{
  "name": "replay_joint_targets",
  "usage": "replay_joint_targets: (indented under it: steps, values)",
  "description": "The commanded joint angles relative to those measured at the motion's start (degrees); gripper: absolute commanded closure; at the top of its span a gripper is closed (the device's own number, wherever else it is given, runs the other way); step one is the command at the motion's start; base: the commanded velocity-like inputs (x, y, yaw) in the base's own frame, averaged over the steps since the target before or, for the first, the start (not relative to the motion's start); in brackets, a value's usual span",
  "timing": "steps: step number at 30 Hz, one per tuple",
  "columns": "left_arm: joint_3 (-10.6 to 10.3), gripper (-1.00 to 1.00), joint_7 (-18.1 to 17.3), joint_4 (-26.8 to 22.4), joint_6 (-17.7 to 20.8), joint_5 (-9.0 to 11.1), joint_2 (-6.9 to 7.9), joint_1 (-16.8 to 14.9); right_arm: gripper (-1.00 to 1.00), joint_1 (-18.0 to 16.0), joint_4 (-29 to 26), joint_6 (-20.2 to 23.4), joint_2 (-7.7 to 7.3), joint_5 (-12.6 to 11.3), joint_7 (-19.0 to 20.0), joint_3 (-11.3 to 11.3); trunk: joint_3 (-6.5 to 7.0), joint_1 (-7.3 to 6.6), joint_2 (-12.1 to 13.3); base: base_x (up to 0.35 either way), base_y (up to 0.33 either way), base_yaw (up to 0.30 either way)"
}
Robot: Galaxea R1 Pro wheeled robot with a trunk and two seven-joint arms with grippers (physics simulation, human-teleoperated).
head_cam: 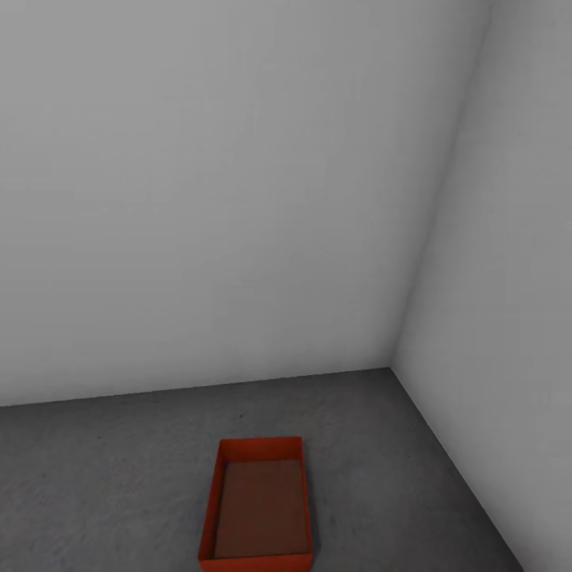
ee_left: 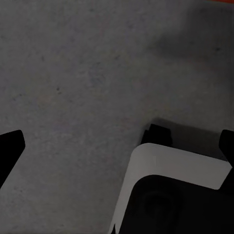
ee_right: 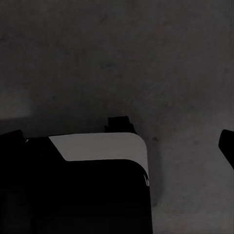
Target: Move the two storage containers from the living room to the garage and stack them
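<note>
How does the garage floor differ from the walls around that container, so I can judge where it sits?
The floor is dark grey and rough, speckled; the walls are pale grey and smooth. The floor lies flat and bears the orange-red container; the walls stand upright, meet in a corner at the right, and the container stands apart from them. Both are plain and unmarked.

No readable text, label or number anywhere — nothing legible.

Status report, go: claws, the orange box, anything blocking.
Both claws over bare dark floor, apparently empty. One orange container sits open and empty on the floor near the pale wall corner. Nothing stacked on it yet; nothing in the way.
</note>
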Motion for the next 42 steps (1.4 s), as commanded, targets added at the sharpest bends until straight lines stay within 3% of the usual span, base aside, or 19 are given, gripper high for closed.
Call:
replay_joint_targets:
  steps: [1, 15, 42]
  values:
    - [-0.11, -1.0, 0.12, -0.02, 0.18, 0.34, 0.0, -0.03, -1.0, -0.06, 0.17, -0.28, 0.05, -0.47, -0.04, 0.46, -0.06, 0.0, -0.04, 0.0, 0.0, 0.0]
    - [-0.11, -1.0, 0.14, -0.02, 0.18, 0.35, -0.02, -0.03, -1.0, -0.03, 0.18, -0.15, 0.17, -0.42, -0.03, 0.63, 0.04, 0.0, -0.04, 0.0, 0.0, 0.0]
    - [-0.11, -1.0, 0.12, -0.02, 0.18, 0.35, -0.01, -0.03, -1.0, 0.01, 0.2, 0.44, 0.68, -0.45, 0.17, 0.64, 2.45, 0.0, -0.04, 0.0, 0.0, 0.0]
